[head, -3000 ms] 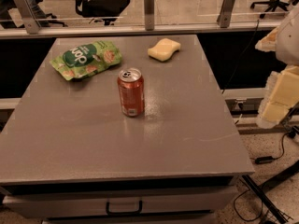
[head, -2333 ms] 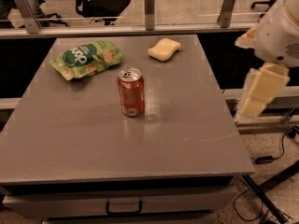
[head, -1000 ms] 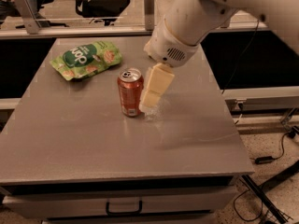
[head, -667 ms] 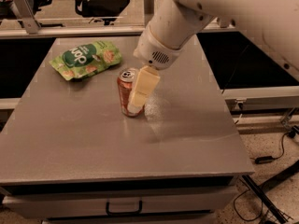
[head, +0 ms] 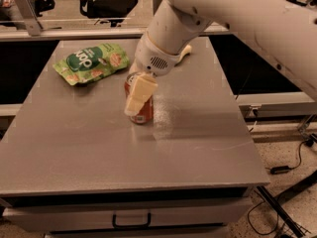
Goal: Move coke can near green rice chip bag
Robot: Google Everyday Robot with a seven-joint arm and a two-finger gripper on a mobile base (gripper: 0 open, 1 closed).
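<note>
Toward the middle of the flat grey metal tabletop (head: 99, 152), the small red-orange cylindrical coke can (head: 147, 112) stands upright, apart from the flat, crinkly bright green rice chip bag (head: 91, 62), which lies near the far left corner. Down at the can, the cream-coloured gripper (head: 140, 94) of the bulky white arm (head: 171, 31) lies across the can's front and hides much of it; how far open it is, and whether it has hold of the can, cannot be told. Behind the arm, a pale yellow sponge (head: 186, 50) shows partly near the far edge.
</note>
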